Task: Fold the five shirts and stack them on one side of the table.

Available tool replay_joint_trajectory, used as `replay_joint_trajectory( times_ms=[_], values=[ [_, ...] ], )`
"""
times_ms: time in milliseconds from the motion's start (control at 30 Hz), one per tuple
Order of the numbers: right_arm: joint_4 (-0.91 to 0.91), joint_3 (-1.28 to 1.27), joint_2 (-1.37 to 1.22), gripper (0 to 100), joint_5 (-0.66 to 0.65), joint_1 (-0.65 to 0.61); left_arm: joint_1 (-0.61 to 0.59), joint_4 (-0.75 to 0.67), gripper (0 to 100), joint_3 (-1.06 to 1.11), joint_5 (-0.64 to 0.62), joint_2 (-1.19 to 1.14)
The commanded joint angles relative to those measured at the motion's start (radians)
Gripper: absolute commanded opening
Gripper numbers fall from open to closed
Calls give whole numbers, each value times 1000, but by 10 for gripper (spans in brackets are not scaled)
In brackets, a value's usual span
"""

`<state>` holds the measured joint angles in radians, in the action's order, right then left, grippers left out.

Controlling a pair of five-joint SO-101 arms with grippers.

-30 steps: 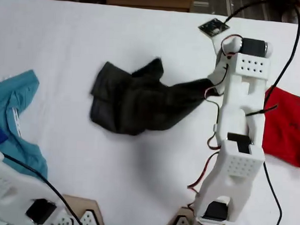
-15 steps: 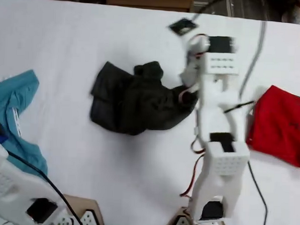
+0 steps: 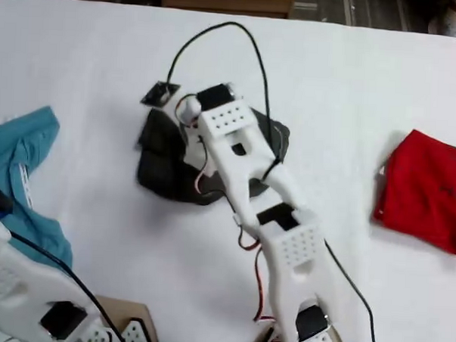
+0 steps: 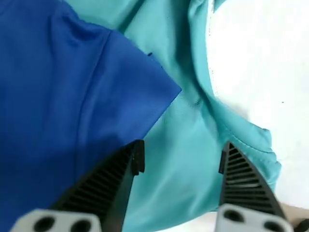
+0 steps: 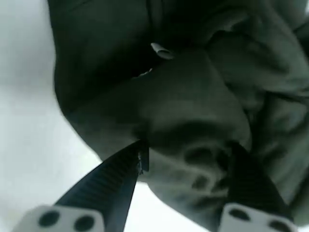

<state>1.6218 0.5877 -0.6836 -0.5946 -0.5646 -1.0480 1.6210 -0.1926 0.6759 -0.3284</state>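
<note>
A black shirt (image 3: 156,172) lies bunched at the table's middle, largely covered by my right arm (image 3: 237,141), which stretches over it. In the right wrist view my right gripper (image 5: 188,154) is open right above the dark shirt (image 5: 193,92), a thick fold of cloth sitting between its fingers. A teal shirt (image 3: 20,162) lies at the left edge. My left gripper (image 4: 183,159) hangs open over the teal shirt (image 4: 178,130), beside a blue shirt (image 4: 63,96) that overlaps it. A folded red shirt (image 3: 428,191) rests at the right edge.
The left arm's white base (image 3: 11,283) sits at the front left corner. A black cable (image 3: 219,30) loops up from the right arm's wrist. White tabletop (image 3: 345,93) lies bare between the black and red shirts and along the back.
My right arm swung from the right side leftward across the table, dragging the black shirt's stretched-out side over onto the rest. The shirt is now a more compact heap.
</note>
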Motion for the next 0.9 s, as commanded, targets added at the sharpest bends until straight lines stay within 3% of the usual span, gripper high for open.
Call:
replay_joint_trajectory(
  times_ms=[0, 100, 233, 500, 733, 867],
  values=[
    [-15, 6, -36, 276, 2, 7, -12, -6, 272, -5, 6, 9],
    [-13, 6, -58, 231, 0, 25, -11, -6, 272, -5, 6, 9],
    [-12, 44, -33, 19, 8, 84, -8, -6, 272, -5, 6, 8],
    [99, 328, 93, 20, 0, 191, -8, -6, 272, -1, 6, 8],
    [136, 526, 315, 20, -5, 177, -12, -5, 272, 2, 5, 8],
    [134, 563, 449, 20, -86, 97, -9, -2, 272, 2, 5, 8]
  ],
)
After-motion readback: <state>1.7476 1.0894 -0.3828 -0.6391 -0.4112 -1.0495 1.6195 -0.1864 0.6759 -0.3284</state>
